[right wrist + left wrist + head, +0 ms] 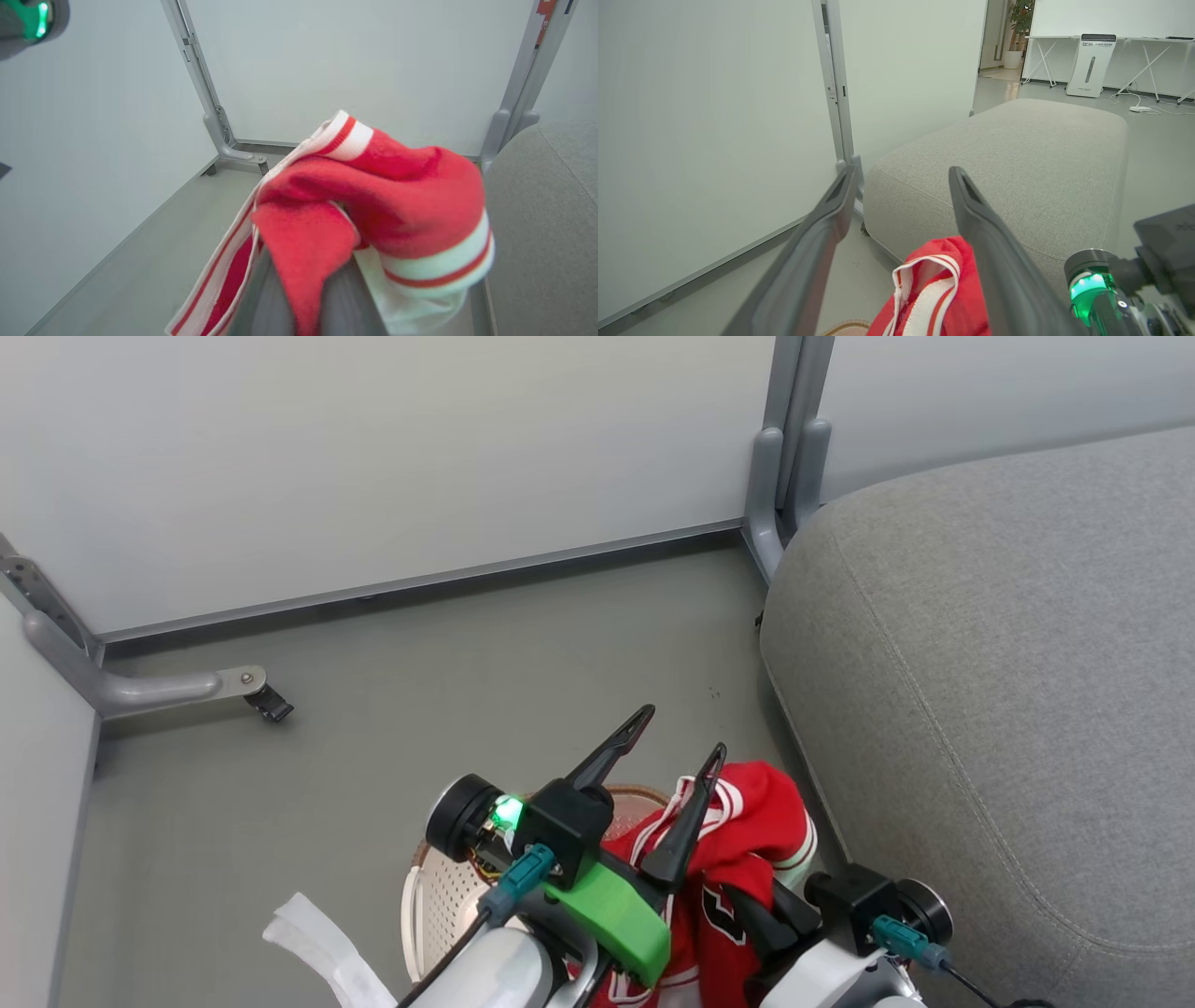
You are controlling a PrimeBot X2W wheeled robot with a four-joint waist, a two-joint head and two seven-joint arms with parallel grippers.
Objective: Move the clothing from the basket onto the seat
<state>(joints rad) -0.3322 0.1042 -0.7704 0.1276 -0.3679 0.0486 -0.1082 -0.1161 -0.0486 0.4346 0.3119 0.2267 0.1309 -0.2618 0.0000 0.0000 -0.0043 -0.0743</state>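
Note:
The red jersey with white-striped trim and a black number is bunched up above the cream basket. It hangs over my right gripper, which is shut on it. In the right wrist view the jersey drapes over the fingers and hides their tips. My left gripper is open beside the cloth, holding nothing. Its fingers frame the jersey's collar and the basket's brown rim. The grey seat lies to the right. I cannot pick out the shorts.
White partition panels stand behind, with a grey post at the seat's corner and a footed leg with a caster at left. A white strip lies by the basket. Beyond the seat stand a white device and folding tables.

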